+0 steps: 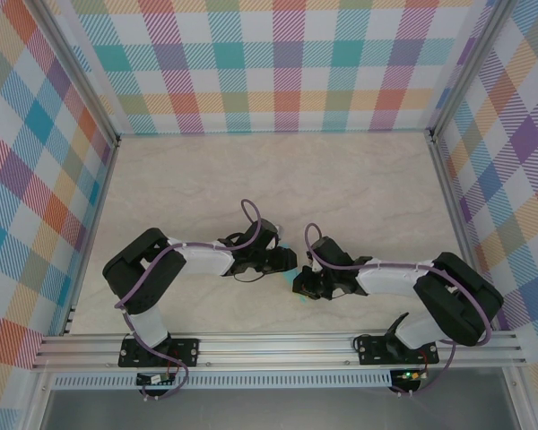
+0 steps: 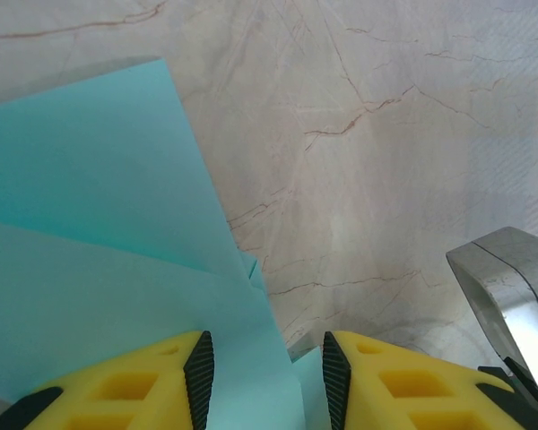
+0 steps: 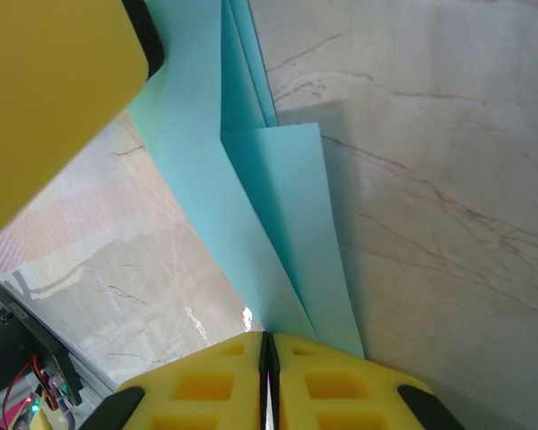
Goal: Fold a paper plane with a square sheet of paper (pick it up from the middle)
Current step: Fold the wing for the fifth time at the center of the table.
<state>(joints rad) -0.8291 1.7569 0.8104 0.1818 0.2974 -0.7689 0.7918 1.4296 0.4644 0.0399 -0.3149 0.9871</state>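
Yellow right gripper (image 3: 267, 340) fingers pinched the paper (image 3: 278, 179) at its fold; light and limp, it would crease easily; the left gripper (image 2: 267, 363) jaws stood apart.

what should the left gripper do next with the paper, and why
Probably close the left gripper gently: its yellow fingers stand apart with an edge of the partly folded turquoise paper sheet between them, while the right gripper is shut, apparently pinching the sheet's folded end. A second grip would steady it for creasing.
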